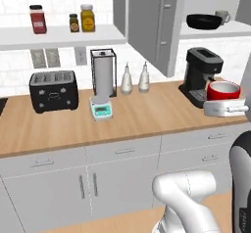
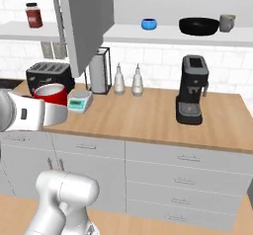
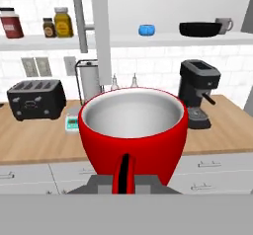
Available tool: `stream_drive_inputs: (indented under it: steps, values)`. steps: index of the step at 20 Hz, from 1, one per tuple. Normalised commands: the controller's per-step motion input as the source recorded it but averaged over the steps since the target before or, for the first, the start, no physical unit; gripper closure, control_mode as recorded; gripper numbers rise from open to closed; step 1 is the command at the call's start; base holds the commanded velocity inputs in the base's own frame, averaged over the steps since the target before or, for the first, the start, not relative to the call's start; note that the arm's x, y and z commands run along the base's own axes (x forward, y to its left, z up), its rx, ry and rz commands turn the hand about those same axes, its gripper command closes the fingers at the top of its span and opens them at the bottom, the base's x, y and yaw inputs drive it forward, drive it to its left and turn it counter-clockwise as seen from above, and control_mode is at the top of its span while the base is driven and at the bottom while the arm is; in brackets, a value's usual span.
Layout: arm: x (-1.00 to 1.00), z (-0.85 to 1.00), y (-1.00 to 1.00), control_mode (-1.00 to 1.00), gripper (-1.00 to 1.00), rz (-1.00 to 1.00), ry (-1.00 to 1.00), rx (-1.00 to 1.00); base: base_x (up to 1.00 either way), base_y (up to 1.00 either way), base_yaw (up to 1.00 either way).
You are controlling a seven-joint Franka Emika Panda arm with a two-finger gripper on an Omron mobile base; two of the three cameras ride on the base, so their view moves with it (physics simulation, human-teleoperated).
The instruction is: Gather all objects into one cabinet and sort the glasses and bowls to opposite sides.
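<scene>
Tool [image 3: 123,182] pinched the red cup [image 3: 133,130] by its handle, upright above the bench; open cabinet [image 3: 173,40] lay ahead at one o'clock, higher up.

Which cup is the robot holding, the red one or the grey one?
The red cup, clamped by its handle in the end effector. The grey-beige mug sits in the cabinet.
</scene>
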Motion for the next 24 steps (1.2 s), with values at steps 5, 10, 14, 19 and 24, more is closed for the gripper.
stream_drive_inputs:
  steps: [5,10,14,19,24]
  values:
    - [0.00,0.00,0.00,1.00,1.00,0.00,0.00,0.00,0.00,-0.93,0.00]
    - [0.00,0.00,0.00,1.00,1.00,0.00,0.00,0.00,0.20,-0.74,0.00]
    - [0.00,0.00,0.00,1.00,1.00,0.00,0.00,0.00,0.51,-0.46,0.00]
    - [0.00,0.00,0.00,1.00,1.00,0.00,0.00,0.00,0.55,-0.18,0.00]
    - [0.00,0.00,0.00,1.00,1.00,0.00,0.00,0.00,0.50,-0.06,0.00]
